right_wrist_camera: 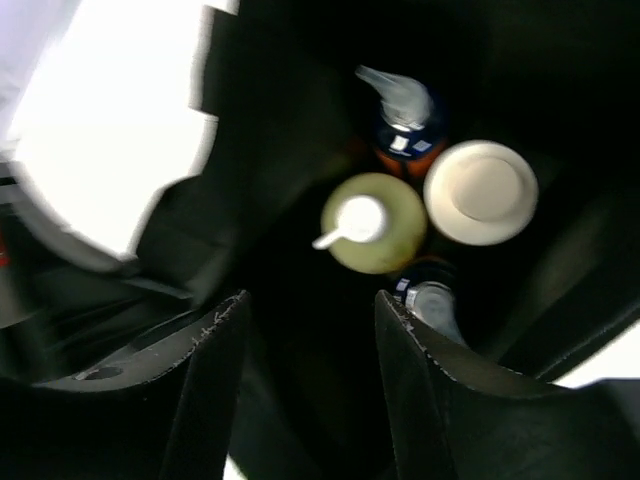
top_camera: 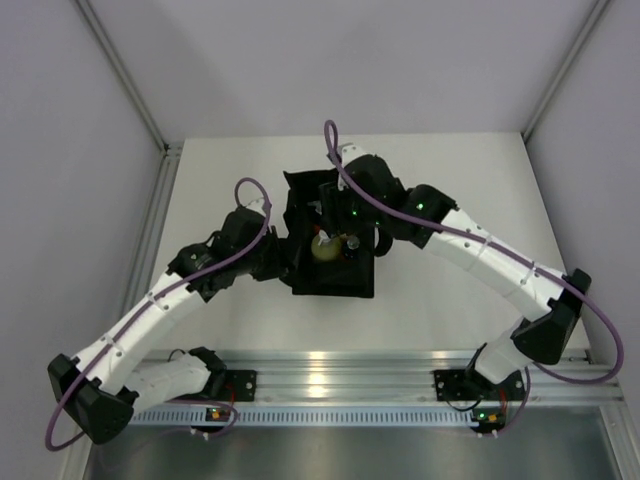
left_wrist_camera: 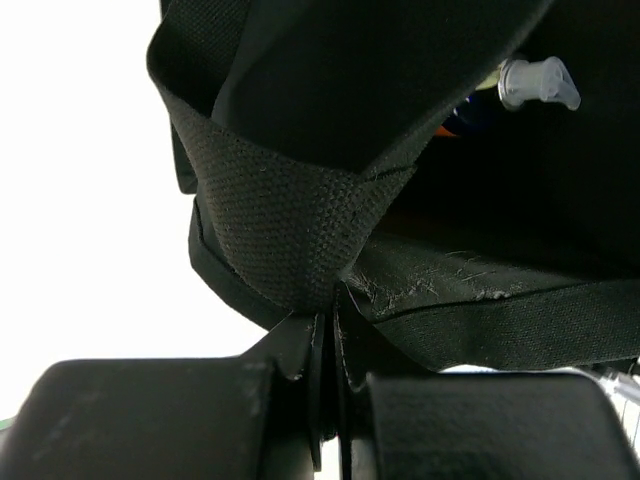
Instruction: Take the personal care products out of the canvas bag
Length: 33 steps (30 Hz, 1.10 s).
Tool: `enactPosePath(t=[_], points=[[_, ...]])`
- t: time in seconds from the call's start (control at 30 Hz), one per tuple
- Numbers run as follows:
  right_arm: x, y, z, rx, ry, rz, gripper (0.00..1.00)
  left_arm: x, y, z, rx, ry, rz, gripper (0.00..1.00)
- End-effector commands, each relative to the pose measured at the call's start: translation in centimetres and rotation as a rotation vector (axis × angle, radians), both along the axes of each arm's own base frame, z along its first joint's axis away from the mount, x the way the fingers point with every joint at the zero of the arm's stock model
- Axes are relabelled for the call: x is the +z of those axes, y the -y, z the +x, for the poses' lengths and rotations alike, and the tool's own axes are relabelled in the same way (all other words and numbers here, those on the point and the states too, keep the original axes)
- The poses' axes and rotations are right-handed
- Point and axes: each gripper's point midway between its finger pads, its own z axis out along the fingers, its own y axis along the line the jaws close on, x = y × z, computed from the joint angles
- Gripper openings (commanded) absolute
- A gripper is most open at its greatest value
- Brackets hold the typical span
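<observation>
The black canvas bag (top_camera: 330, 270) stands open mid-table. My left gripper (left_wrist_camera: 330, 315) is shut on the bag's fabric edge (left_wrist_camera: 290, 240) at its left side. My right gripper (right_wrist_camera: 310, 300) is open, hovering above the bag's mouth and looking down into it. Inside stand the yellow-green bottle (right_wrist_camera: 375, 222) with a white pump top, the beige cylinder (right_wrist_camera: 480, 192), an orange bottle with a dark collar and clear pump (right_wrist_camera: 405, 125), and a second pump bottle (right_wrist_camera: 432, 305) partly hidden behind my right finger. From above, the yellow-green bottle (top_camera: 326, 247) shows in the bag.
The white table (top_camera: 450, 300) is bounded by grey walls on both sides and an aluminium rail (top_camera: 330, 375) at the near edge. My right arm (top_camera: 480, 250) reaches over the bag from the right.
</observation>
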Motion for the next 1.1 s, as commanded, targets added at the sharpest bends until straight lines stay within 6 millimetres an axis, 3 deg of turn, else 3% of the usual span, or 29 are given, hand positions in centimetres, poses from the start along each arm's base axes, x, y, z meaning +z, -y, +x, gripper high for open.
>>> enactPosePath(t=[0.0, 0.13, 0.3, 0.47, 0.57, 0.83, 1.07], points=[[-0.3, 0.8, 1.6, -0.129, 0.046, -0.018, 0.51, 0.8, -0.7, 1.1, 0.092, 0.038, -0.004, 0.00], [-1.7, 2.2, 1.5, -0.199, 0.039, -0.048, 0.48, 2.0, -0.7, 1.4, 0.122, 0.058, -0.029, 0.00], [-5.2, 3.1, -1.7, -0.180, -0.018, -0.101, 0.48, 2.6, -0.2, 1.6, 0.118, 0.062, -0.059, 0.00], [-9.4, 4.2, -3.9, -0.191, -0.064, -0.179, 0.50, 1.9, 0.9, 1.8, 0.084, 0.024, -0.062, 0.00], [-10.8, 4.9, -3.7, -0.207, -0.045, -0.225, 0.50, 1.2, 1.5, 1.6, 0.054, -0.011, -0.060, 0.00], [-11.6, 4.5, -2.3, -0.199, 0.003, -0.214, 0.55, -0.8, 1.0, 1.5, 0.069, -0.032, -0.027, 0.00], [-10.4, 5.0, -0.1, -0.242, 0.014, -0.193, 0.68, -1.4, 0.7, 1.1, 0.071, -0.039, -0.024, 0.00]])
